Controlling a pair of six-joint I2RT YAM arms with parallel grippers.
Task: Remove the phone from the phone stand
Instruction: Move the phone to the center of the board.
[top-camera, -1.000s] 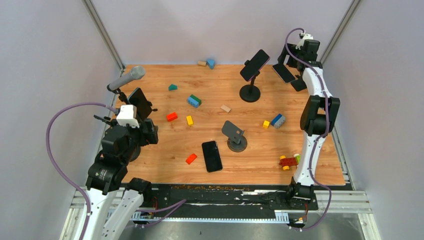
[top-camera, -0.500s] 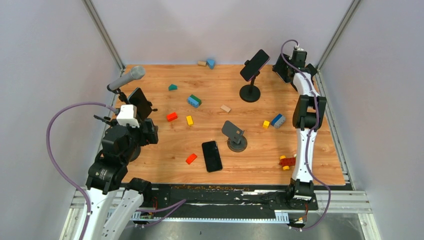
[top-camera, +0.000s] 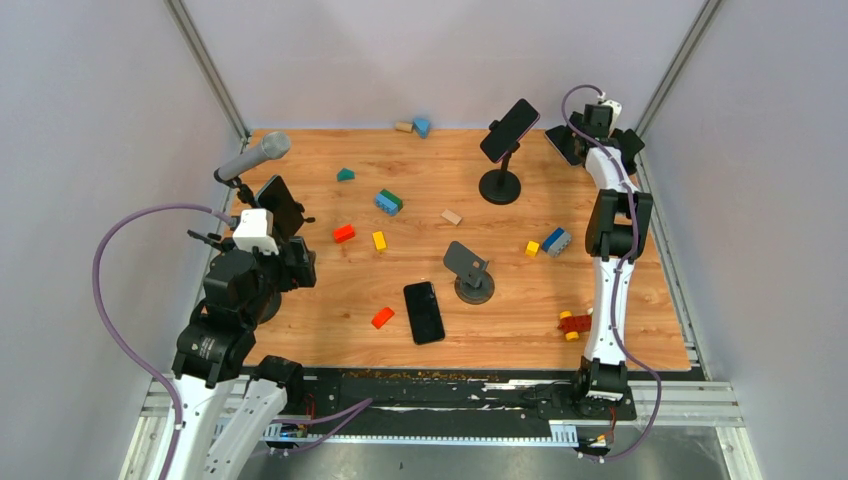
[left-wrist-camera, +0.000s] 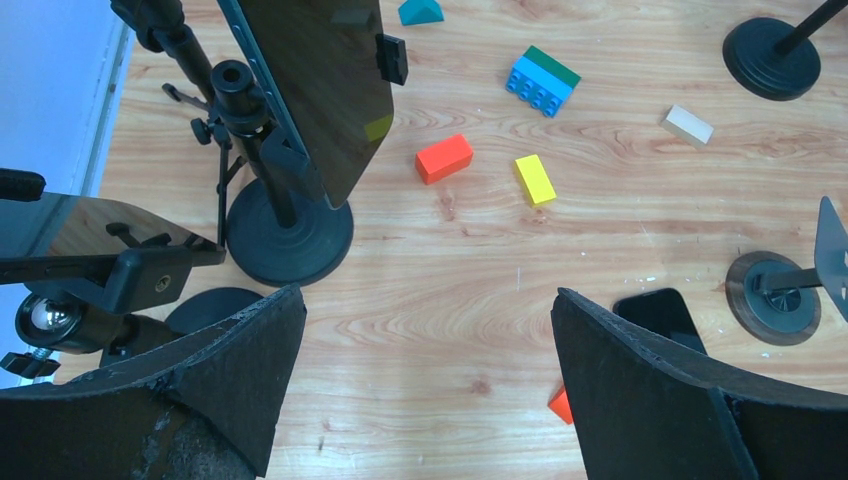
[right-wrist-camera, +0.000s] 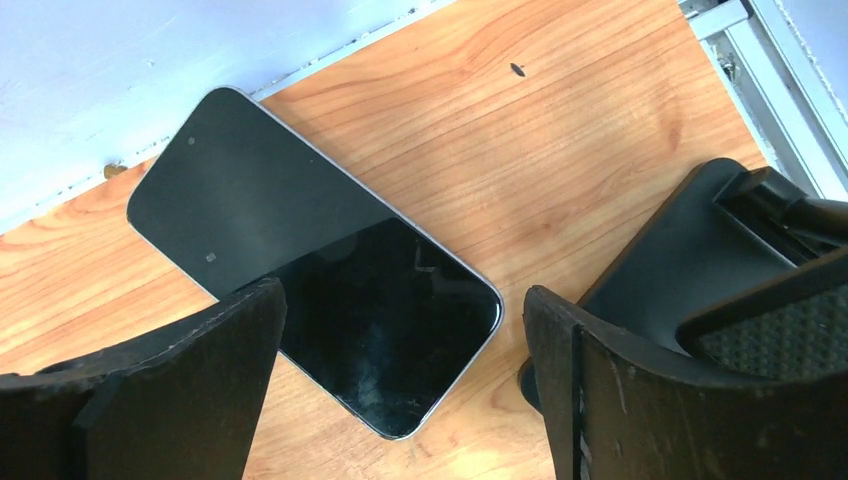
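Looking leftmost, we see our left claw (left-wrist-camera: 425, 305) spread wide above the bench (left-wrist-camera: 480, 260), gripping nothing. At the far right corner, our right claw (right-wrist-camera: 400, 292) hangs spread over the phone (right-wrist-camera: 315, 265), which lies flat on the bench beside a black phone stand (right-wrist-camera: 690, 260).

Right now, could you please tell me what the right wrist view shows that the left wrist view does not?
Only the right wrist view: a dark phone lying flat on the wood near the table's edge, below the open right gripper. Only the left wrist view: a clamped phone on its stand, coloured blocks, the open left gripper. Both: the wooden table.
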